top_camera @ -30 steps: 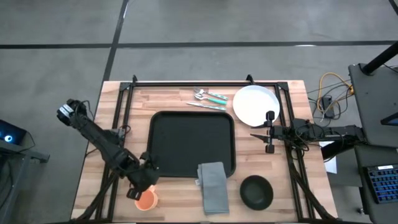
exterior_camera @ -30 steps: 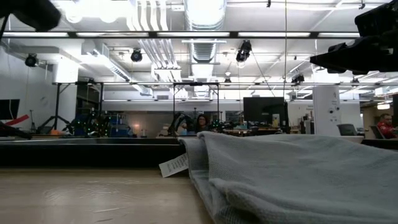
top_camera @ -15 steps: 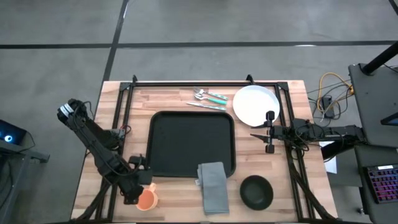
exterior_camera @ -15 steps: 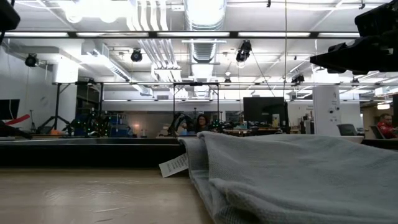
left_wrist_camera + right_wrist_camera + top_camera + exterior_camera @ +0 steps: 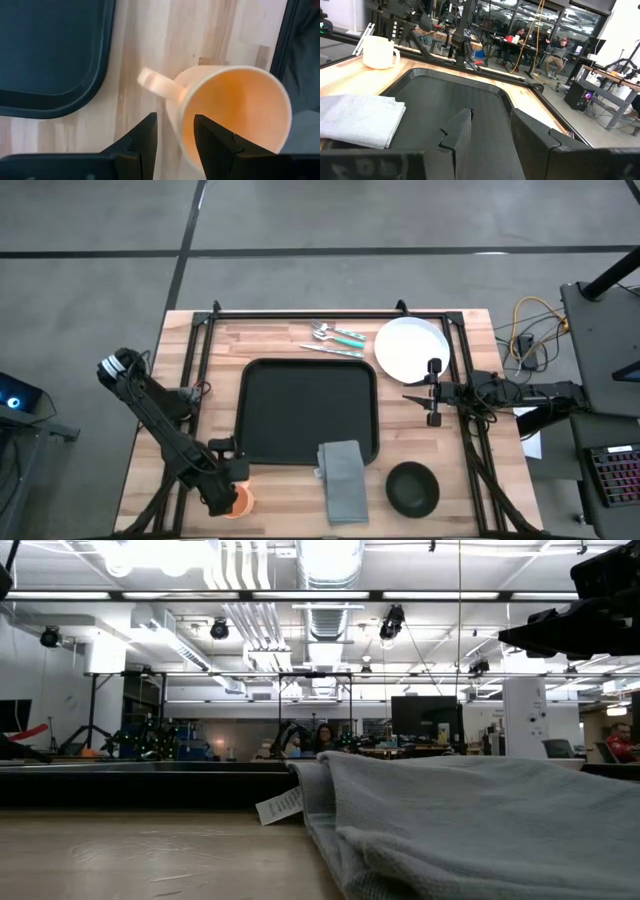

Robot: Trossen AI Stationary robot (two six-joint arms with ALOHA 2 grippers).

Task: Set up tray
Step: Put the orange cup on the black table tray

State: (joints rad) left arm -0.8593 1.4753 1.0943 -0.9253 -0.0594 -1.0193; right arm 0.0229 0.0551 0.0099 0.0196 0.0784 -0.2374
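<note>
Orange mug below my left gripper, fingers spread, straddling rim, not yet gripping. Tray mid-table, napkin's end over its near edge. Step: mug pickup. Next: close, lift onto tray. Right gripper parted, empty, waiting beside tray.

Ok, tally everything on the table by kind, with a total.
Tray: 1
Plate: 1
Bowl: 1
Mug: 1
Napkin: 1
Cutlery: a small group beside the plate; exact number unclear, counted as 1 set
Total: 6
</note>
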